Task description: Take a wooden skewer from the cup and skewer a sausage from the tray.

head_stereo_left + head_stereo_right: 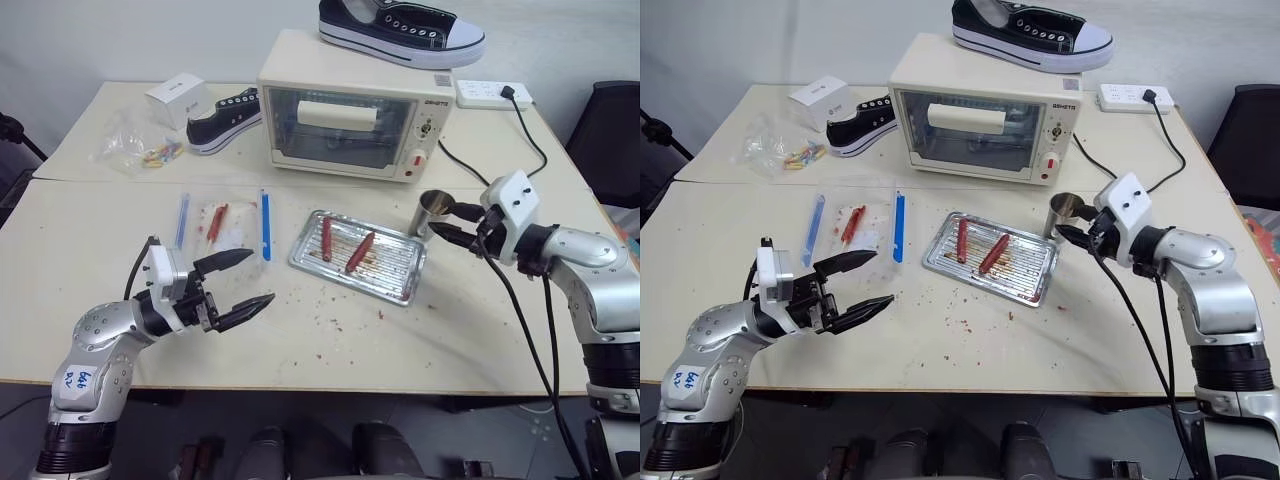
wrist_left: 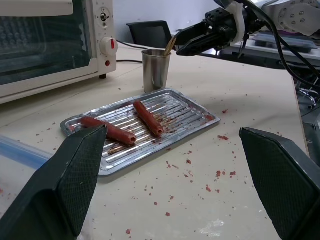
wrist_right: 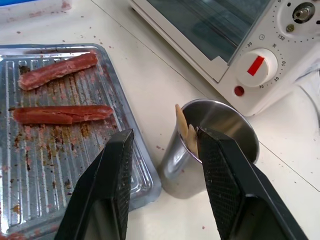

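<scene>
The right gripper (image 3: 162, 150) is at the cup (image 3: 220, 145), its two black fingers straddling the near part of the rim with a clear gap between them. The tips of the wooden skewers (image 3: 186, 131) stick up out of the cup inside that gap, close against one finger. The fingers stand partly apart and do not look pressed on a skewer; whether one touches the sticks cannot be told, so I read this gripper as open around them rather than gripping.

The tray (image 1: 395, 272) lies just beyond that gripper's fingertips, beside the cup and almost touching its base. Two sausages rest on its ribbed bottom: one sausage (image 3: 62, 114) nearer the cup and another sausage (image 3: 57, 70) farther off, both lying flat and untouched.

The left gripper (image 1: 232, 285) hovers over the table with its jaws spread wide and nothing between them. From it, the tray is ahead and the cup sits behind the tray, next to the toaster oven (image 1: 350, 110).

By my judgement the task is at its first step. The reach to the cup looks done, but no skewer is out of it yet. Still to do: close on one stick, lift it clear, carry it over the tray and push its point into a sausage.
</scene>
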You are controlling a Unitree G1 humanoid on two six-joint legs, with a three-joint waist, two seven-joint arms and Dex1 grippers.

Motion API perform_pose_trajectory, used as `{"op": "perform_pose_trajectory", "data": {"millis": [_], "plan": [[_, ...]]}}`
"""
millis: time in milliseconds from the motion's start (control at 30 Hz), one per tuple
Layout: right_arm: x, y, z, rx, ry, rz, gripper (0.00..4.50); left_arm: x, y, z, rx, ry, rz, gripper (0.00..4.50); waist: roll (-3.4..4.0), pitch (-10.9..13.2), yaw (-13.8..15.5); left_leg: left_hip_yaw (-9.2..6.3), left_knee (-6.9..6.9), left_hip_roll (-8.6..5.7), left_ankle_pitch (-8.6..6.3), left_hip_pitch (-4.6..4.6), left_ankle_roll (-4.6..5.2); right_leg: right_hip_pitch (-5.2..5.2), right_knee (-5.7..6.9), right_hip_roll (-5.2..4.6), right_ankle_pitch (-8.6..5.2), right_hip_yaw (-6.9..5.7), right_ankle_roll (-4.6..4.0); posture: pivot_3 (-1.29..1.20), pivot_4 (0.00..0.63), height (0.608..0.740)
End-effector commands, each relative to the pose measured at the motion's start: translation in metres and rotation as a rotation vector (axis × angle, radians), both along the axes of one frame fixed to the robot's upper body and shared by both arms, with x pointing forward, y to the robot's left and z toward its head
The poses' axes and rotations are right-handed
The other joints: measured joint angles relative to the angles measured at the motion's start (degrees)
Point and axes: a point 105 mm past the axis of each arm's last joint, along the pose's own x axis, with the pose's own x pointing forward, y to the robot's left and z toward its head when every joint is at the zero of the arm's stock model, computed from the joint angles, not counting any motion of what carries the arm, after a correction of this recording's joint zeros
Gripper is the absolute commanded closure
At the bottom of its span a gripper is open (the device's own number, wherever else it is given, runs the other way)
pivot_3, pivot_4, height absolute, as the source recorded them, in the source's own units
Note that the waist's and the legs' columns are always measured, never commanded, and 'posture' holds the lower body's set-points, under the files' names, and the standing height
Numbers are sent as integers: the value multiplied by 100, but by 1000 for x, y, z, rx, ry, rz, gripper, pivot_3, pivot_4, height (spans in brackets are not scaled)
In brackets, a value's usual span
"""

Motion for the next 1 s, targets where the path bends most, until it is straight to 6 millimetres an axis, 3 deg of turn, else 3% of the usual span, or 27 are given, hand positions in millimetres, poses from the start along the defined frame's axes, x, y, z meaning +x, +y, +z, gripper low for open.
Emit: {"op": "perform_pose_trajectory", "data": {"millis": [33,167,267,433,1000], "plan": [[0,1,14,-17,-60,14,2453,0,-3,7,-1,-42,-7,0,0,0,0,0,0,0,0,0,0,0,0,0,0,0,0,0,150,740],[1,1,15,-18,-64,15,2453,0,-3,6,-3,-44,-5,0,0,0,0,0,0,0,0,0,0,0,0,0,0,0,0,0,150,740],[1,2,16,-17,-65,17,3036,-1,-4,7,-4,-46,-5,0,0,0,1,0,0,0,0,0,0,0,0,0,0,0,0,0,150,740],[1,2,16,-30,-65,23,4474,-1,-4,7,-5,-51,-2,0,0,0,0,0,0,0,0,0,0,0,0,0,0,0,0,0,150,740],[1,4,28,-23,-97,64,4474,-2,-7,6,-14,-55,0,0,0,0,-1,0,0,0,0,0,0,0,0,0,0,0,0,0,150,740]]}}
